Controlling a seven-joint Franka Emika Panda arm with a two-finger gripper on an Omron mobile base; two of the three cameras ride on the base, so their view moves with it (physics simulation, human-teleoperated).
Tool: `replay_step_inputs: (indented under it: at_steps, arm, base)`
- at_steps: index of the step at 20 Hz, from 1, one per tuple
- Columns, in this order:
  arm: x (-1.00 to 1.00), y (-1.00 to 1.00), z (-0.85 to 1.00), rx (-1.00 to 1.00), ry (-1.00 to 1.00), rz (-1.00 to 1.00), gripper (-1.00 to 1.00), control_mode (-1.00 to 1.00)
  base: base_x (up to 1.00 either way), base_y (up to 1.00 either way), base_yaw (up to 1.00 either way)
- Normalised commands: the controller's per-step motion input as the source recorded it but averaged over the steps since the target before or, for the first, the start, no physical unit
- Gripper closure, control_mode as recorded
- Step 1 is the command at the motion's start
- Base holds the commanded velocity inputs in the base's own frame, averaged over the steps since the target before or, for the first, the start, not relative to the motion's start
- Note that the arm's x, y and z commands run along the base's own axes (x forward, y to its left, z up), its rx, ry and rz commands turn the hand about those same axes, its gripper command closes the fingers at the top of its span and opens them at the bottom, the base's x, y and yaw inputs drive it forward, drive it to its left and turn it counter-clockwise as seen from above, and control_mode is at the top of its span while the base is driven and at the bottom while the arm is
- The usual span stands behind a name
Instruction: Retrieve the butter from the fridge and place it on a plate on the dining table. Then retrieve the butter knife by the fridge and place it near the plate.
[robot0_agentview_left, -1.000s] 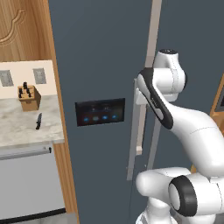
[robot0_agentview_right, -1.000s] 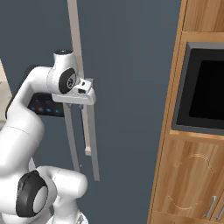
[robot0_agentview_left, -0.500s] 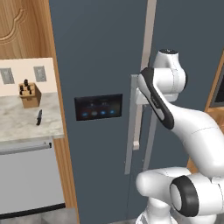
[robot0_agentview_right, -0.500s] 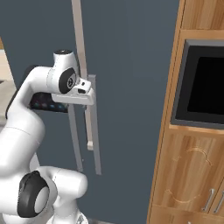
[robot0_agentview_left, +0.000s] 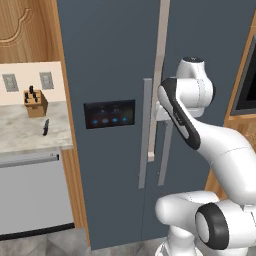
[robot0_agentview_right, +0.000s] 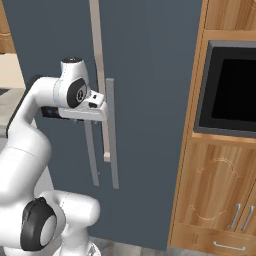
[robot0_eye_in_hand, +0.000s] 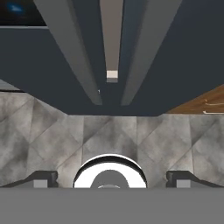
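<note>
The dark slate-blue fridge (robot0_agentview_left: 110, 60) stands right in front of me, with a black lit panel (robot0_agentview_left: 109, 114) on its left door. A pale strip (robot0_agentview_left: 156, 75) runs between its two long grey handles (robot0_agentview_left: 145, 130). My gripper (robot0_agentview_right: 98, 107) is at mid-height beside the handles. In the hand view my gripper (robot0_eye_in_hand: 111, 178) is open, its fingertips (robot0_eye_in_hand: 43, 178) far apart with nothing between them, looking down along the handles to the floor. The butter knife (robot0_agentview_left: 45, 127) lies on the counter left of the fridge. The butter, the plate and the dining table are out of view.
A wooden knife block (robot0_agentview_left: 36, 102) stands behind the butter knife on the marbled counter (robot0_agentview_left: 20, 137), above a grey dishwasher (robot0_agentview_left: 30, 195). Right of the fridge is a wooden cabinet (robot0_agentview_right: 215, 200) with a built-in black oven (robot0_agentview_right: 232, 90). The floor is grey tile (robot0_eye_in_hand: 52, 131).
The pale strip between the fridge doors ends higher than a second ago. The hand has stayed at the handles, and the whole picture has shifted only slightly.
</note>
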Motion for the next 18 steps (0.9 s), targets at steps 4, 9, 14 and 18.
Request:
replay_step_inputs:
  at_steps: [4, 9, 14, 18]
  arm:
    - [0.00, 0.00, 0.00, 0.00, 0.00, 0.00, -1.00, -1.00]
    - [-0.19, 0.00, -0.09, 0.00, 0.06, 0.00, -1.00, -1.00]
    - [-0.01, 0.00, 0.00, 0.00, 0.00, 0.00, -1.00, -1.00]
    - [0.00, 0.00, -0.01, 0.00, 0.00, 0.00, -1.00, -1.00]
  base:
    - [0.00, 0.00, 0.00]
    - [0.00, 0.00, 0.00]
    - [0.00, 0.00, 0.00]
    - [0.00, 0.00, 0.00]
